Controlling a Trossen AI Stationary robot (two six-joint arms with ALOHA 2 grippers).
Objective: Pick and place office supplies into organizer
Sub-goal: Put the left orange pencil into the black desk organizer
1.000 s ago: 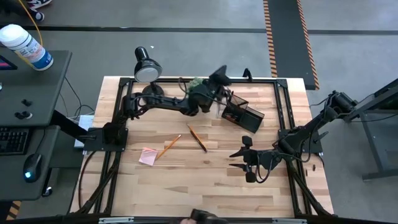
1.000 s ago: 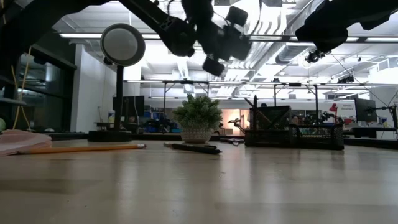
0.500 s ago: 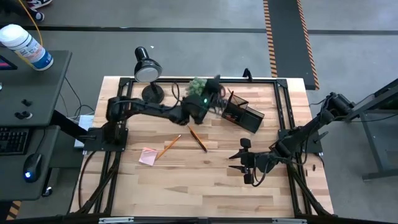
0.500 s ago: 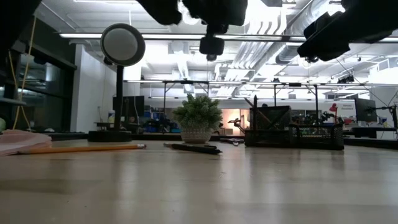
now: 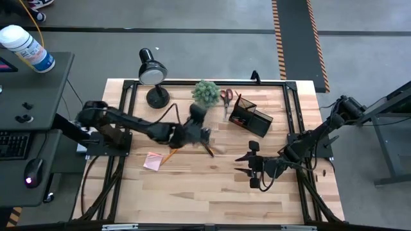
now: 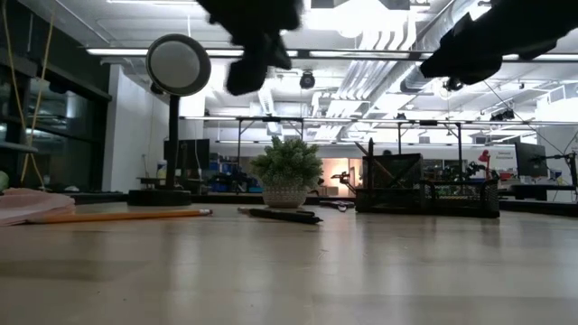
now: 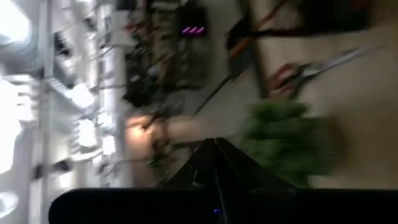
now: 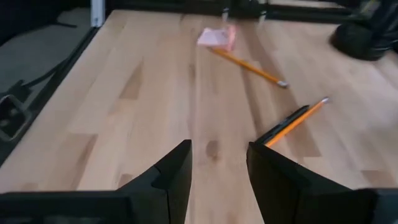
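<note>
Left claw hangs over mid-table with its fingers pressed together and nothing between them; right claw waits with fingers spread.

The left arm stretches high across the table from its base at the left edge, its claw above the near end of the black pen, just beside the orange pencil and the pink sticky notes. The right arm folds in from the right edge, its claw held above bare wood in the near right part of the table. The organizer stands at the far side, with the red scissors between it and the plant; the lamp is left of the plant.
</note>
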